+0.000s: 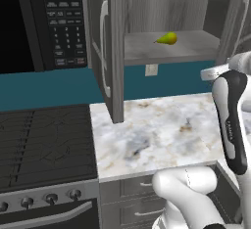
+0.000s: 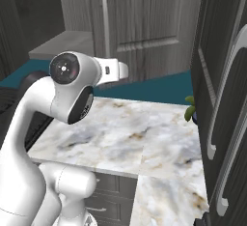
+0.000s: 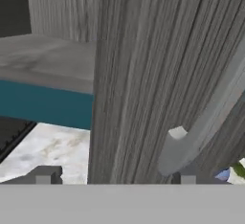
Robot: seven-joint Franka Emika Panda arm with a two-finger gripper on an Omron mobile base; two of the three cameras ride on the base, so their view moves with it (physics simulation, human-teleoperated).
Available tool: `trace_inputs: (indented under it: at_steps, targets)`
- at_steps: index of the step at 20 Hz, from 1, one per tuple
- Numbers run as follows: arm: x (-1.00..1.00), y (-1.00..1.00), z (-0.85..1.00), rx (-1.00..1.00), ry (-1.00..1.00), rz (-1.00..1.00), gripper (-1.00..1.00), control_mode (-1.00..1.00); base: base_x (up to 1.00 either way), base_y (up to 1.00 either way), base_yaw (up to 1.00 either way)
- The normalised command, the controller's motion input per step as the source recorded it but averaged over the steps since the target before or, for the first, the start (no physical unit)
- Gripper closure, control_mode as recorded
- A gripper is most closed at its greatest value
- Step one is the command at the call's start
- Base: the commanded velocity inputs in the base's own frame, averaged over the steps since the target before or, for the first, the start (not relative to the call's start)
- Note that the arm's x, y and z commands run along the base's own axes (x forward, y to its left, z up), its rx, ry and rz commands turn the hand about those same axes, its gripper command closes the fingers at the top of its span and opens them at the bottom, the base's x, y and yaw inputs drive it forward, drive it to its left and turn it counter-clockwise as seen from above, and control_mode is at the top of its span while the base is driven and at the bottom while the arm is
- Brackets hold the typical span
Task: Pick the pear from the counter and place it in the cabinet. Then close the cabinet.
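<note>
Pear lying on cabinet shelf, doors open; claw open, astride right door edge.

The pear, upper centre of the left base view, is yellow-green. The cabinet shows grey wood grain (handles silver). The counter at mid-frame is white marble veined grey and brown. A teal wall sits behind; the microwave is black.
</note>
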Motion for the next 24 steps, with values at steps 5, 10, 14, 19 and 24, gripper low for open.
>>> trace_inputs:
  at_steps: [5, 10, 14, 19, 24]
  targets:
    - [1.00, 0.24, 0.00, -0.01, -0.09, 0.04, -1.00, -1.00, 0.00, 0.00, 0.00]
    - [1.00, 0.13, 0.01, 0.00, -0.02, 0.05, -1.00, -1.00, 0.00, 0.00, 0.00]
    - [1.00, 0.15, 0.03, 0.00, 0.00, 0.02, -1.00, -1.00, 0.00, 0.00, 0.00]
    - [1.00, 0.14, 0.00, -0.02, 0.00, 0.00, -1.00, -1.00, 0.00, 0.00, 0.00]
    - [0.99, 0.12, 0.00, -0.01, 0.00, 0.00, -1.00, -1.00, 0.00, 0.00, 0.00]
